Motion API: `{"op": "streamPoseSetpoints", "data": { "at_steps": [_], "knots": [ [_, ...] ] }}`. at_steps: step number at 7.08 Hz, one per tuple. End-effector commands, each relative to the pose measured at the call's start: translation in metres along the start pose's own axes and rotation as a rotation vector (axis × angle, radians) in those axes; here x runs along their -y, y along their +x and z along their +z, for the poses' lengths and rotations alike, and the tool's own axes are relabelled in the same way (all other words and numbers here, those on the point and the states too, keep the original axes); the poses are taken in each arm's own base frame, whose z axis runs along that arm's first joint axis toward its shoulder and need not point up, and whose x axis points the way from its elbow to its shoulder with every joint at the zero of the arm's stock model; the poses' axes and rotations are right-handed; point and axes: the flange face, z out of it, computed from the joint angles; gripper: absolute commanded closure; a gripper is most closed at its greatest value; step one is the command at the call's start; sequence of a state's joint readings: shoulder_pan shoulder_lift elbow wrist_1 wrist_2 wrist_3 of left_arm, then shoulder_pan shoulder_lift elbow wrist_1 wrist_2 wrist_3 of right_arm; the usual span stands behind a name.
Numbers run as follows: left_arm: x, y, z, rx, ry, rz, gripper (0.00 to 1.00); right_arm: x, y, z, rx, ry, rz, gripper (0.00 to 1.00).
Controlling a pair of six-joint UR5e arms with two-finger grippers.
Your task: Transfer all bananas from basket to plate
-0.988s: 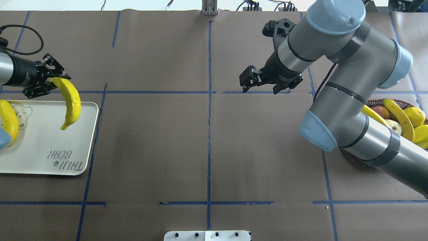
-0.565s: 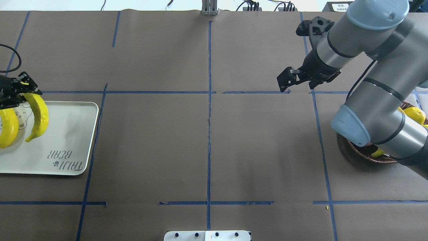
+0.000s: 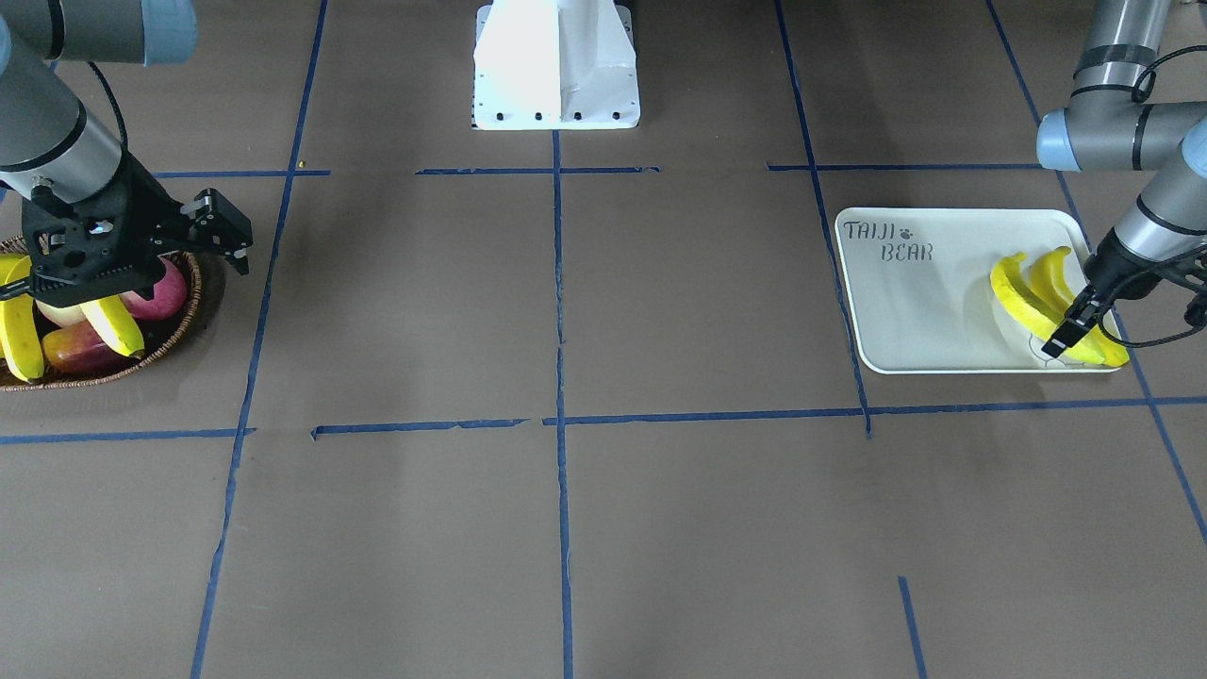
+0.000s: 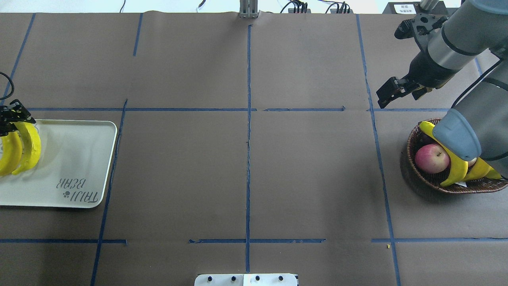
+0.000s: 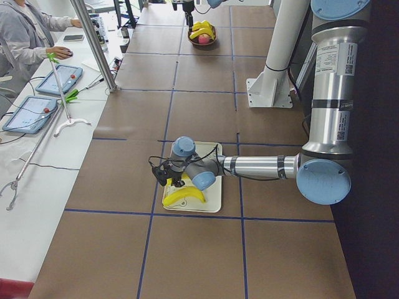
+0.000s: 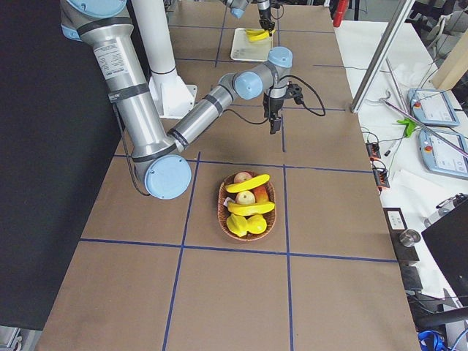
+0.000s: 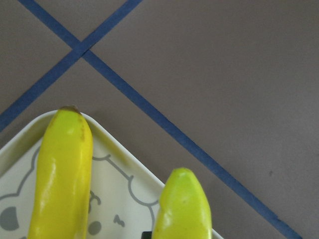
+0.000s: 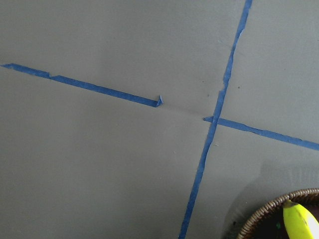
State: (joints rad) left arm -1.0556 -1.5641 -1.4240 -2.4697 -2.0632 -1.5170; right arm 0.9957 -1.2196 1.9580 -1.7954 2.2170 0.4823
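The left gripper (image 4: 15, 114) has carried its banana (image 4: 31, 147) from the half of the plate (image 4: 75, 159) nearer the table's middle to its outer end. It is now low beside the first banana (image 4: 10, 155); whether it has touched down is hard to tell. The right gripper (image 4: 399, 97) has swung from near the table's middle out toward the basket (image 4: 416, 180). The arm no longer covers the basket's apple (image 4: 431, 158).

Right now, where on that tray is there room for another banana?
The plate is bare from the bananas across to its rim facing the table's middle. The bear-drawing end is crowded: two bananas and the left gripper.
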Motion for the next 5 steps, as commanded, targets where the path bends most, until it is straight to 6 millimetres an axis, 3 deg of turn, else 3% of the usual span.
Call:
{"op": "streamPoseSetpoints", "data": {
  "at_steps": [1, 2, 3, 4, 5],
  "knots": [
    [0.017, -0.005, -0.014, -0.022, 0.015, 0.094, 0.00, -0.002, 0.009, 0.000, -0.006, -0.003, -0.006, 0.00],
    [0.034, -0.005, -0.042, -0.072, -0.055, 0.057, 0.00, -0.003, 0.014, 0.000, -0.011, -0.005, -0.009, 0.00],
    [0.046, 0.012, -0.089, -0.167, -0.113, 0.052, 0.00, -0.006, 0.034, -0.001, -0.024, -0.006, -0.038, 0.00],
    [0.033, 0.037, -0.118, -0.225, -0.110, 0.095, 0.00, -0.017, 0.062, 0.005, -0.047, -0.023, -0.077, 0.00],
    [0.023, 0.055, -0.134, -0.266, -0.099, 0.132, 0.00, -0.031, 0.098, 0.009, -0.072, -0.042, -0.130, 0.00]
  ]
}}
